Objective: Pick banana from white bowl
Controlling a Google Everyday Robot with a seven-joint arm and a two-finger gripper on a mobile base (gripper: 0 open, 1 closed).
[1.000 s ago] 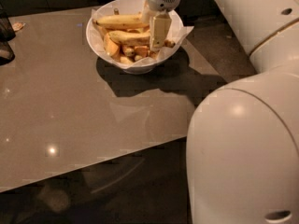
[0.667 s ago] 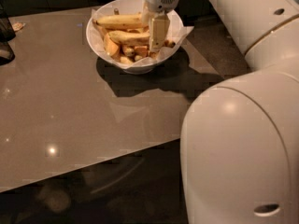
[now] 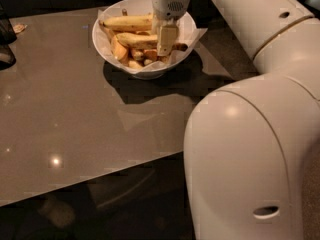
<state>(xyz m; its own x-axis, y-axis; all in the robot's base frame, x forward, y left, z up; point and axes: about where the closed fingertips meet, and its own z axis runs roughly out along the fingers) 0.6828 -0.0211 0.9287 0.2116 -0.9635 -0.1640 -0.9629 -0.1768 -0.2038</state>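
Observation:
The white bowl (image 3: 102, 43) stands at the far side of the brown table, lined with crinkled white paper that sticks out over its rim. It holds two yellow bananas, one at the back (image 3: 127, 22) and one nearer (image 3: 136, 40), over several orange and brown fruit pieces. My gripper (image 3: 166, 40) reaches straight down into the right half of the bowl. It sits over the right end of the nearer banana and hides that end. The white arm fills the right side of the view.
A dark object (image 3: 5, 36) stands at the table's left edge, with a small scrap (image 3: 19, 28) beside it. The table's near edge (image 3: 100, 181) runs diagonally across the lower part of the view, with dark floor below it.
My gripper has gone a little lower into the bowl and slightly left, onto the end of the nearer banana. The bananas and the bowl have not moved.

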